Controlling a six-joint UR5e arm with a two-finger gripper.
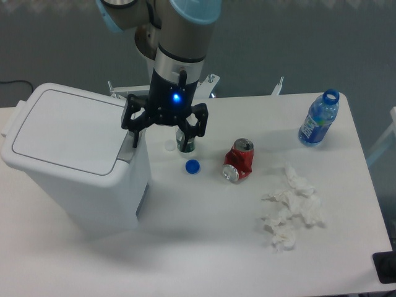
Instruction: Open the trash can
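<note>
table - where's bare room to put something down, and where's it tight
Free: the table along the near edge, below the trash can and left of the crumpled tissue; also the strip between the crushed red can and the blue bottle. Crowded: around the gripper, the bottle cap and the small green container.

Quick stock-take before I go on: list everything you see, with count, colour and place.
trash can: 1, white, table's left, lid shut
crushed can: 1, red, table's middle
bottle: 1, blue, capped, far right
cap: 1, blue, left of the crushed can
dark can: 1, greenish, partly hidden behind the end effector
tissue: crumpled pile, white, front right
table: 1, white
end effector: 1, black, open, at the trash can's right edge
</note>
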